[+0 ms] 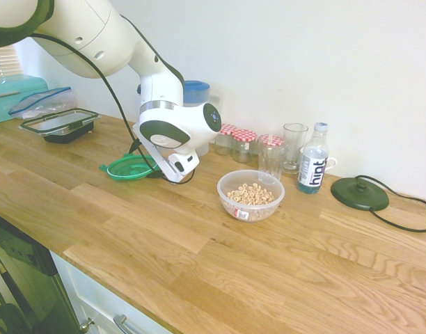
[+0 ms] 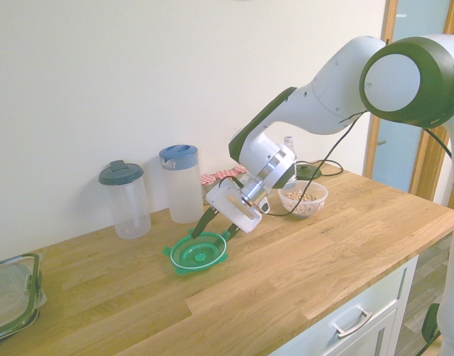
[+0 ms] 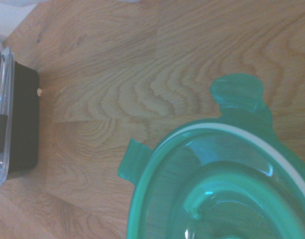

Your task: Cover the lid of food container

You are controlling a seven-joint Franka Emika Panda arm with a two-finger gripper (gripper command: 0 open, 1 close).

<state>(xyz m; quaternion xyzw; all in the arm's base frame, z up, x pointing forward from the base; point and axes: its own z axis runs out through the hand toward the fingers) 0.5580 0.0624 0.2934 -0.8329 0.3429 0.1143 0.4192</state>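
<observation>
The round green lid [image 2: 197, 255] lies flat on the wooden counter, inner side up, and also shows in the first exterior view as the lid [image 1: 129, 168] and close up in the wrist view as the lid [image 3: 227, 184]. My gripper [image 2: 210, 237] is tilted down over the lid's far rim, its dark fingers spread open with one on either side of the rim and nothing held. The food container [image 1: 250, 196], a clear bowl of cereal rings with a red-white sticker, stands uncovered to the right, apart from the lid. It is also behind my arm as the food container [image 2: 303, 199].
A rectangular black-rimmed container [image 1: 60, 125] sits at the far left. Two tall jugs [image 2: 181, 185] stand by the wall behind the lid. Checked-lid jars [image 1: 237, 142], glasses [image 1: 294, 146], a bottle [image 1: 313, 167] and a black base [image 1: 359, 193] line the wall near the bowl.
</observation>
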